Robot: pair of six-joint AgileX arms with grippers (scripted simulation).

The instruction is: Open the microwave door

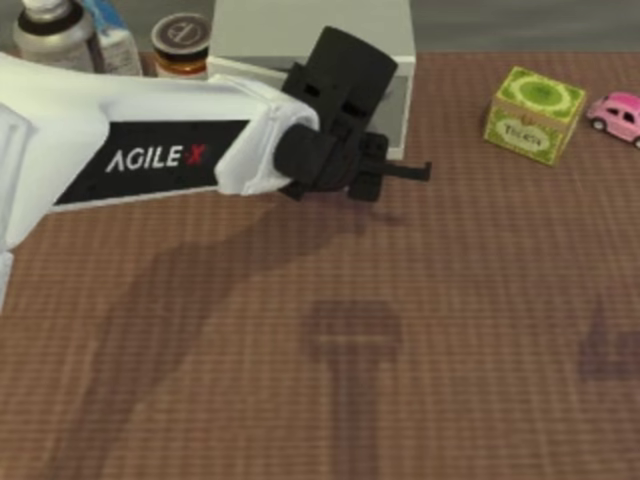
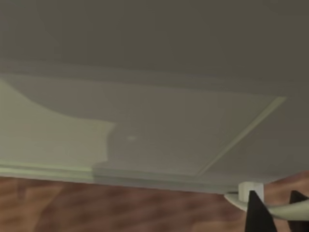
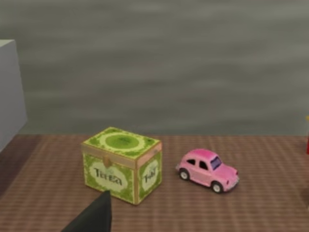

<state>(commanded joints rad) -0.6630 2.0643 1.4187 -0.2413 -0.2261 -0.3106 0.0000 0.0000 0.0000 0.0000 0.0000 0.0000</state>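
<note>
Brown woven-textured worktop [image 1: 300,400] nearest. Farther back, left end effector [image 1: 400,170] at the microwave [image 1: 310,35] front, dark fingers [image 2: 258,215] straddling the slim white handle of the microwave door [image 2: 145,130]; grip tightness unclear. Right: boxy green tea box [image 1: 533,113], glossy pink toy car [image 1: 615,115]. Back left: bottles [image 1: 60,35], brown jar [image 1: 182,45]. Right end effector [image 3: 94,217] barely visible.

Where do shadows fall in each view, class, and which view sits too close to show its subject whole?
Top view: the white left arm casts a long diagonal shadow on the brown woven table. Left wrist view: too close, so the light grey-white microwave door fills the picture, with a curved shadow edge across it. Right wrist view: evenly lit; the green-yellow tea box and pink toy car cast only faint shadows.
</note>
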